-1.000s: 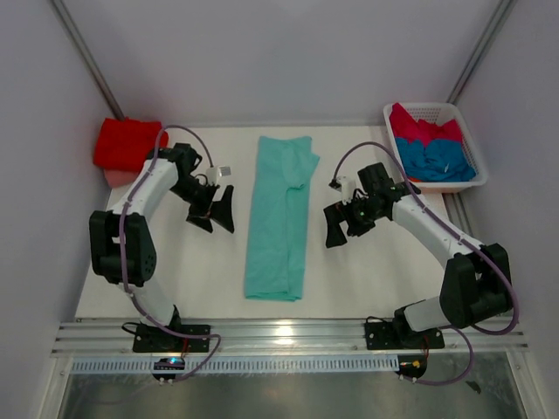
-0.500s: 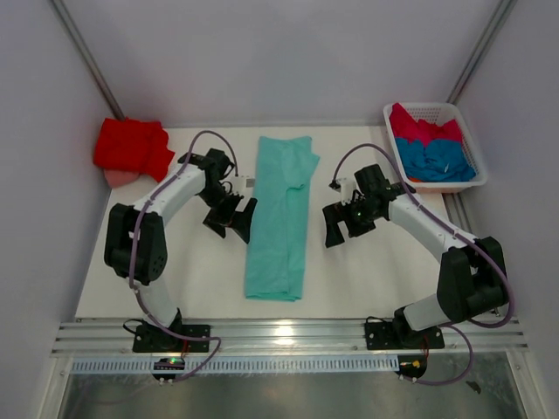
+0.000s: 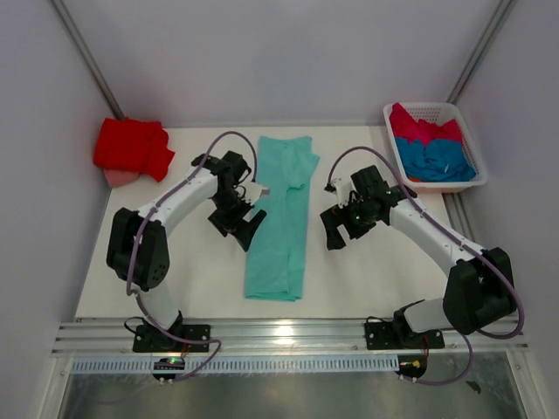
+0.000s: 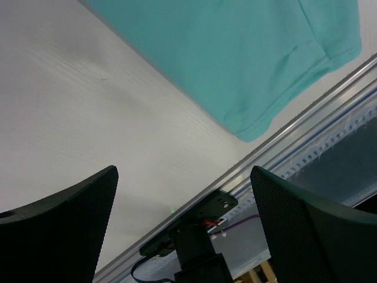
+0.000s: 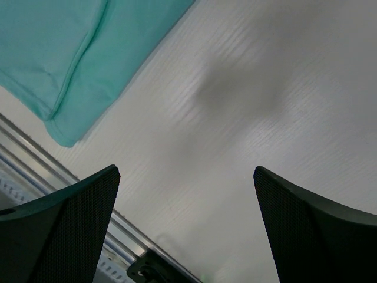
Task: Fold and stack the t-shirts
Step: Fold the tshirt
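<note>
The mint-teal t-shirt (image 3: 284,253) lies long, near-to-far — left gripper (image 3: 247,230) at its left edge, right gripper (image 3: 334,234) farther off its right; both spread, empty.

No lettering, label, brand mark or number could be read in any of the three views.

Bright, even overhead light; soft shadow on the tabletop (image 5: 235,88); glare spot on the front rail (image 3: 284,331); wrist views slightly soft.
</note>
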